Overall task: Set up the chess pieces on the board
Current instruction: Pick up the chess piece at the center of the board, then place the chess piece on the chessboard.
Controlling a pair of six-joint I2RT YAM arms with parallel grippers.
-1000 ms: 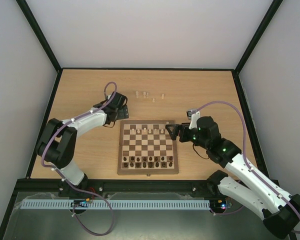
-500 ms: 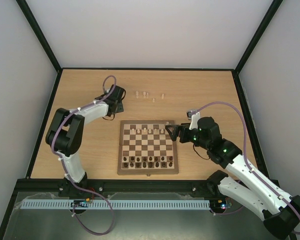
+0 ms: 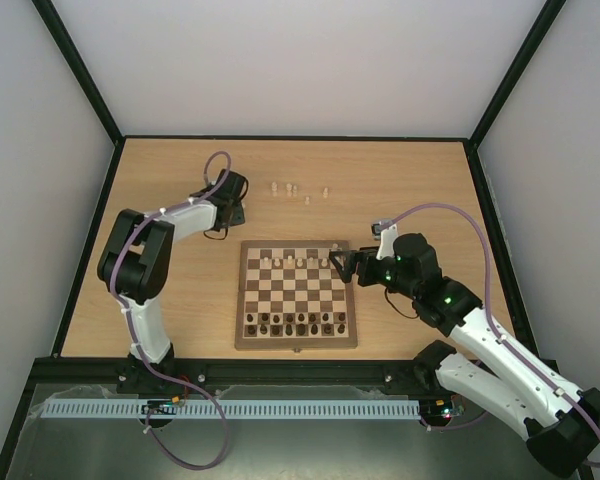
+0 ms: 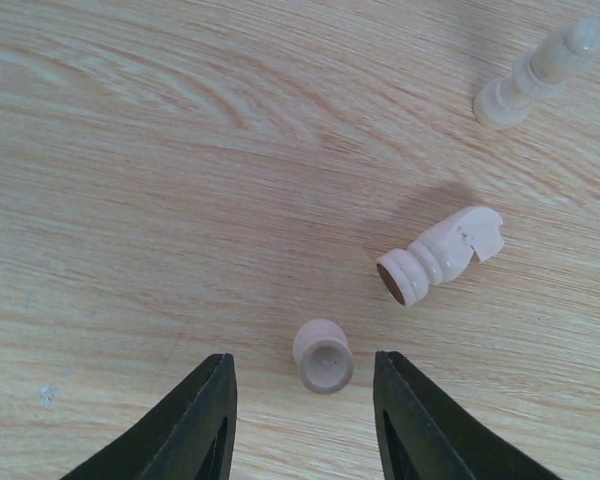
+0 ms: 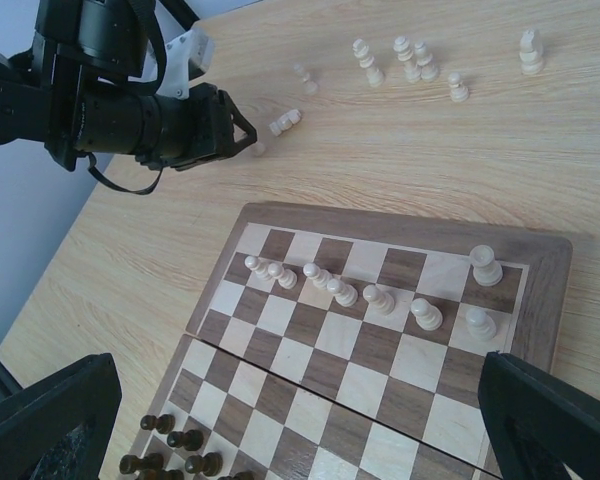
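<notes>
Left wrist, left fingers [image 4: 195,430] part-open flanking rook [image 4: 323,357], toppled knight [image 4: 442,255] near, right fingers [image 5: 50,410] wide

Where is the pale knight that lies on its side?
In the left wrist view the pale knight lies on the tabletop, right of centre, just up and right of the upright pale rook.

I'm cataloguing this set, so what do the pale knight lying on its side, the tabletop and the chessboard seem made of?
Pale cream knight lying on its side: probably smooth light wood; dark pad, perhaps felt, under its base. Light tabletop: wood grain, matte, maybe laminate or veneer. Square cream-and-brown chessboard: wood, grain visible in squares and frame, satin.
</notes>
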